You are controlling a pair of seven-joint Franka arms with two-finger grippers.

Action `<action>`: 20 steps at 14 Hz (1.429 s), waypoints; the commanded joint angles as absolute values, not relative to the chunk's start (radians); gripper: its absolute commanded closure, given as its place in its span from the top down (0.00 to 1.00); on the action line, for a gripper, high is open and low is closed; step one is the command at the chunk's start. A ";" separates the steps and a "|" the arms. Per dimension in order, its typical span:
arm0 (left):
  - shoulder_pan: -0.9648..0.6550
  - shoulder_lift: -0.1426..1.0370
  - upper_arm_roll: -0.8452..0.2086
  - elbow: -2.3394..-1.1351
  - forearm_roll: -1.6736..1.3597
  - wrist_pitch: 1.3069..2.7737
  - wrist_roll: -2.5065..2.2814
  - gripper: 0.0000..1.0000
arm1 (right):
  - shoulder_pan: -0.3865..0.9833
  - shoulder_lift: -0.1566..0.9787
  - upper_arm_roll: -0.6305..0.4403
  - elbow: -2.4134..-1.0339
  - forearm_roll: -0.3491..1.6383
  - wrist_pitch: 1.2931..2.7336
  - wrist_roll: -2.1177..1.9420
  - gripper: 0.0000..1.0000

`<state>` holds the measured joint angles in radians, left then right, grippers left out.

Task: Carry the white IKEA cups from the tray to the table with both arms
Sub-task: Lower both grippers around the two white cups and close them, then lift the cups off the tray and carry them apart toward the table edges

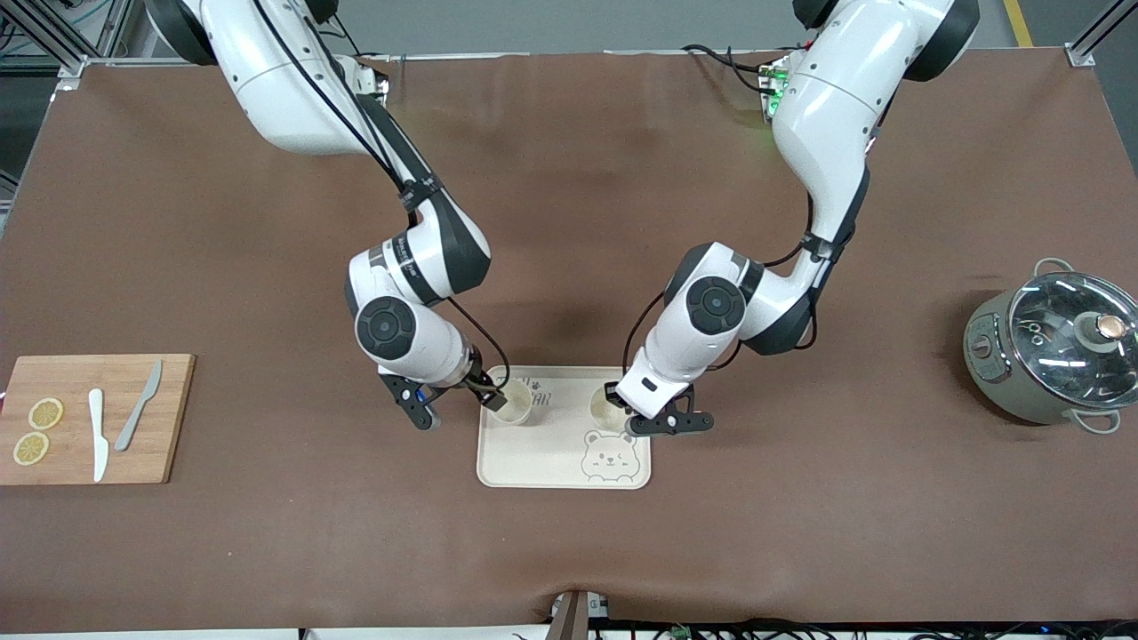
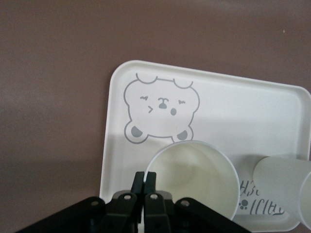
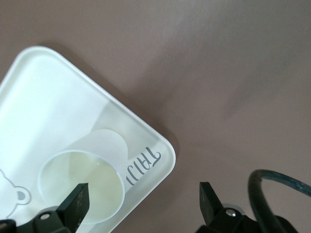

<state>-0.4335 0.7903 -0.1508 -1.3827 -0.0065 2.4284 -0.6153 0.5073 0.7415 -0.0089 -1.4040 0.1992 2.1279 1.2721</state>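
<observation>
This was a robotics lab set up as a mock kitchen. 2 white jointed arms stood at the far edge of a table (image 1: 569, 551) covered in plain brown matting, with aluminium frame posts (image 1: 53, 40) at its far corners, loose cables (image 1: 725, 62) and a lit green circuit board (image 1: 775, 89) by one base. The kitchen props were sparse and staged: a wooden cutting board (image 1: 169, 418) with 2 lemon slices (image 1: 37, 431) and 2 knives (image 1: 120, 427), a lidded cooking pot (image 1: 1053, 351), and a bear-print tray (image 1: 569, 458)

Two white cups (image 1: 514, 403) (image 1: 606, 408) (cream, handleless) upright on the tray (image 1: 551, 462)
</observation>
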 commanded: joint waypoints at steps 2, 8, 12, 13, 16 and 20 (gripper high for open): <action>-0.405 0.741 -0.147 -1.387 -0.017 2.419 -0.607 0.00 | 0.532 0.772 -0.018 -1.378 0.210 2.192 1.296 0.90; -0.318 0.692 -0.155 -1.381 -0.017 2.419 -0.603 0.00 | 0.548 0.787 -0.018 -1.388 0.212 2.234 1.313 0.18; -0.269 0.637 -0.153 -1.466 -0.015 2.416 -0.598 0.00 | 0.546 0.779 -0.018 -1.388 0.212 2.227 1.302 0.00; -0.244 0.629 -0.155 -1.482 -0.014 2.415 -0.597 0.00 | 0.545 0.776 -0.018 -1.385 0.212 2.227 1.301 0.00; -0.197 0.621 -0.155 -1.509 -0.014 2.413 -0.598 0.00 | 0.538 0.746 -0.020 -1.379 0.210 2.217 1.296 0.00; -0.149 0.580 -0.153 -1.600 -0.012 2.411 -0.562 0.00 | 0.479 0.663 -0.017 -1.374 0.215 2.074 1.182 0.00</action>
